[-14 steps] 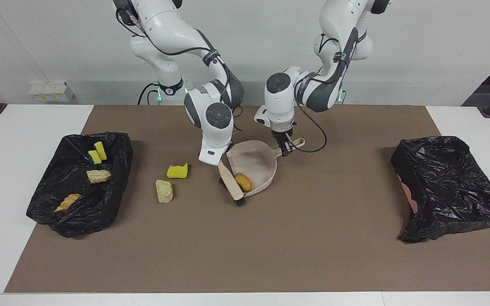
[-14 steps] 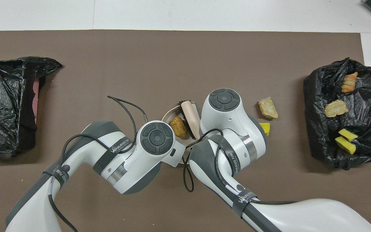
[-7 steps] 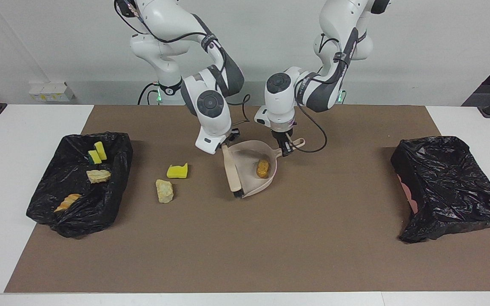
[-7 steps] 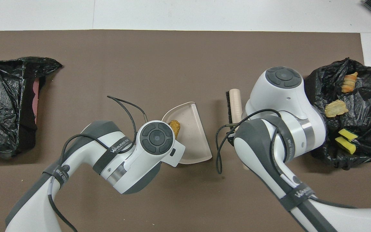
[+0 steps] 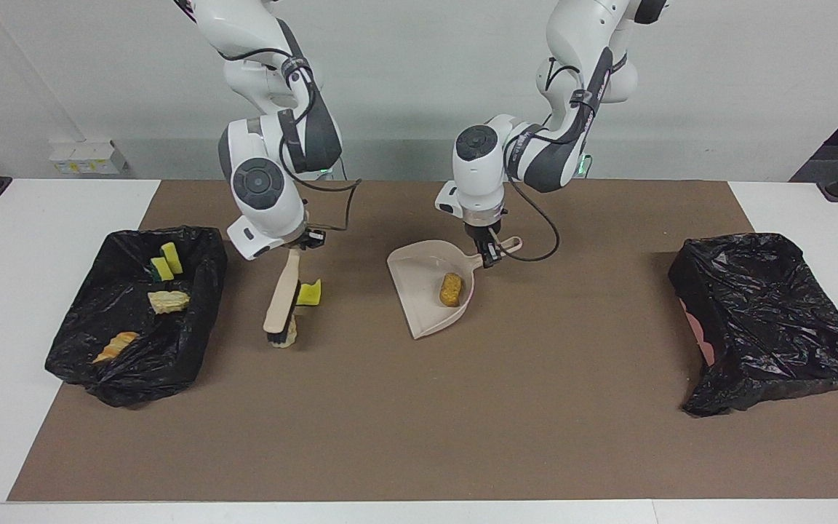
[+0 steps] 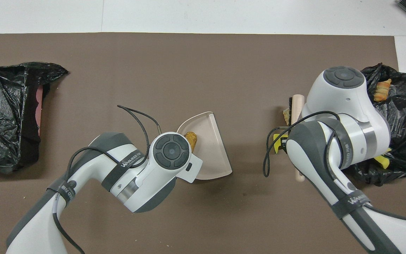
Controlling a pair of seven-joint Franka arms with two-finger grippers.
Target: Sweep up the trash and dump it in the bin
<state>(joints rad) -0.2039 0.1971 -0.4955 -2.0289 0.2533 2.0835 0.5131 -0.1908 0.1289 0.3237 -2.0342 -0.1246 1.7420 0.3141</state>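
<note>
The left claw point(image 5: 490, 255) is clamped on the handle of the beige dustpan point(image 5: 428, 285), which rests on the brown mat point(image 5: 463, 407) near the middle of the bench point(image 5: 26, 218), its open mouth turned toward the right arm's end. One orange-brown piece of trash point(image 5: 450, 289) lies inside the dustpan, close to its back wall. The right claw point(image 5: 301, 244) is closed on the handle of the beige brush point(image 5: 281, 297), which hangs slanted with its dark bristles low at the mat. The brush head sits against a cream lump point(image 5: 286, 340), mostly hidden by the bristles, and a yellow sponge chunk point(image 5: 309, 292) lies just beside the brush shaft, on the side toward the dustpan. In the overhead view the right arm covers most of this spot, and only the brush tip point(image 6: 297, 106) and slivers of the two pieces show. At the right arm's end of the bench stands a bin lined with a black bag point(image 5: 135, 313); it holds two yellow sponge pieces point(image 5: 166, 263), a tan bread-like piece point(image 5: 168, 300) and an orange-brown piece point(image 5: 115, 347). A second black-bagged bin point(image 5: 761, 320) stands at the left arm's end, tipped on its side, with a little pink showing at its edge.
</note>
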